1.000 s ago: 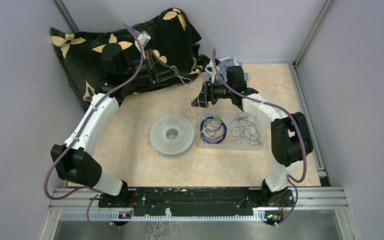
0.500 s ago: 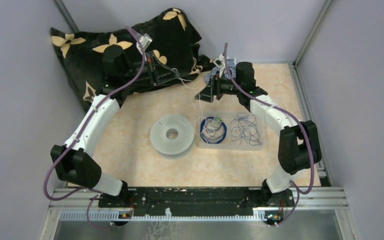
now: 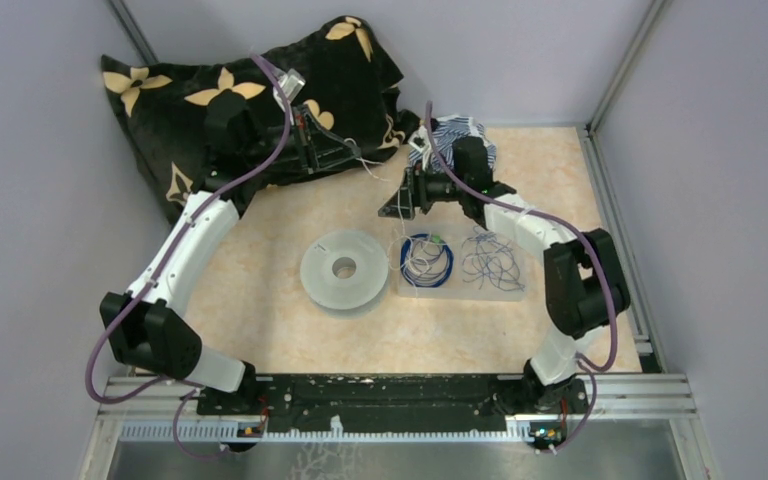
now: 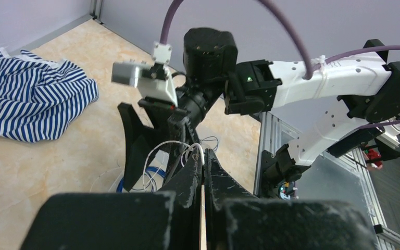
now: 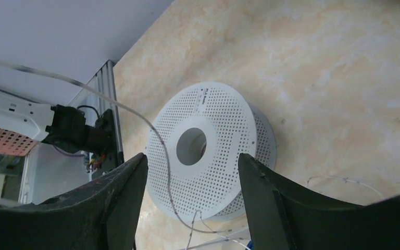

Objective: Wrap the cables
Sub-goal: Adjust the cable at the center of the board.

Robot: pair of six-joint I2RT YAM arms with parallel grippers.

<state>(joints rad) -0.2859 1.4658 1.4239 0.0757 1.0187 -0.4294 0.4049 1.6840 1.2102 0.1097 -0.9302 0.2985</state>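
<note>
- Left gripper (image 3: 352, 157): unmoved since a second ago. Jaws pressed together, pinching a whitish strand (image 4: 200, 151).
- Right gripper (image 3: 393, 208): swung up and right, now back hovering near the coil (image 3: 427, 259). Jaws spread, empty. Likely re-approaching the strand; no wrap added.
- Cables: blue-white coil with a green bit, just right of the spool (image 3: 343, 269); scribbly tangle (image 3: 492, 262) beside it. Both unshifted.

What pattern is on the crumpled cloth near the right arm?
The cloth has blue and white stripes, clearest in the left wrist view.
</note>
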